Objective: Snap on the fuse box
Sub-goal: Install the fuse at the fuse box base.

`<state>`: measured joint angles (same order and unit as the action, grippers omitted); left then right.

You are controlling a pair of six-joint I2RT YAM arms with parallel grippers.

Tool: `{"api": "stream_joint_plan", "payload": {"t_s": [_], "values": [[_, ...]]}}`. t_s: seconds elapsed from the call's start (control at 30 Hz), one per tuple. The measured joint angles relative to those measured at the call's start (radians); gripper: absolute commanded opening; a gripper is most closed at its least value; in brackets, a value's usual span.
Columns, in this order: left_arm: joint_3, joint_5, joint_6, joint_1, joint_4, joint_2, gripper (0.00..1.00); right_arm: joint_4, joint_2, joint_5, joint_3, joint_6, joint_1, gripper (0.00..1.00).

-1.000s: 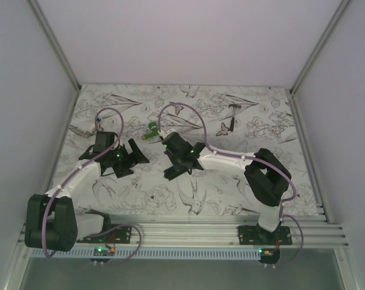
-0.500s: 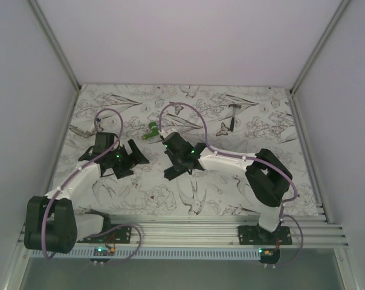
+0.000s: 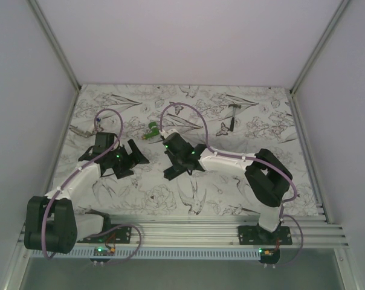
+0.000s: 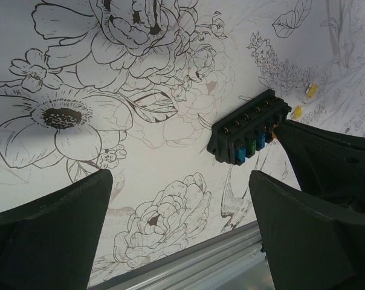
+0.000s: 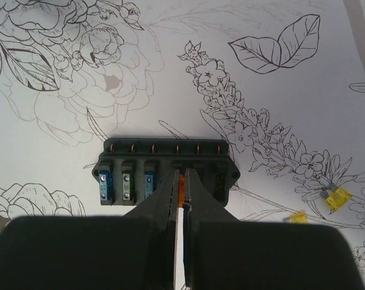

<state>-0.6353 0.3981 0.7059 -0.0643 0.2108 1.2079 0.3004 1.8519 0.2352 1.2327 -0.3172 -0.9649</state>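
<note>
On the flower-printed table cover (image 5: 279, 109) the black oblong plastic fuse box (image 5: 169, 158) is laid flat, judged light and stiff, best taken by its long sides, the right gripper (image 5: 181, 199) clenched on an orange fuse (image 5: 181, 184) at its middle slot, the left gripper (image 4: 179, 184) spread empty

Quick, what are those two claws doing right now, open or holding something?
The left gripper is open, holding nothing.
The right gripper is shut on an orange fuse, at the fuse box.

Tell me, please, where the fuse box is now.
In the right wrist view the fuse box lies on the table just beyond the right gripper, whose fingers pinch an orange fuse at its slots.
</note>
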Motion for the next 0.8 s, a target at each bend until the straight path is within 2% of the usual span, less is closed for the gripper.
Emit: {"api": "stream_joint_plan", "payload": {"t_s": [0.33,0.8], "values": [[0.005,0.000,0.003,0.000,0.000,-0.007,1.00,-0.013,0.000,0.000,-0.005,-0.009,-0.002,0.03],[0.010,0.000,0.008,0.000,0.000,-0.018,1.00,-0.019,0.000,0.000,-0.015,-0.010,-0.009,0.19]]}}
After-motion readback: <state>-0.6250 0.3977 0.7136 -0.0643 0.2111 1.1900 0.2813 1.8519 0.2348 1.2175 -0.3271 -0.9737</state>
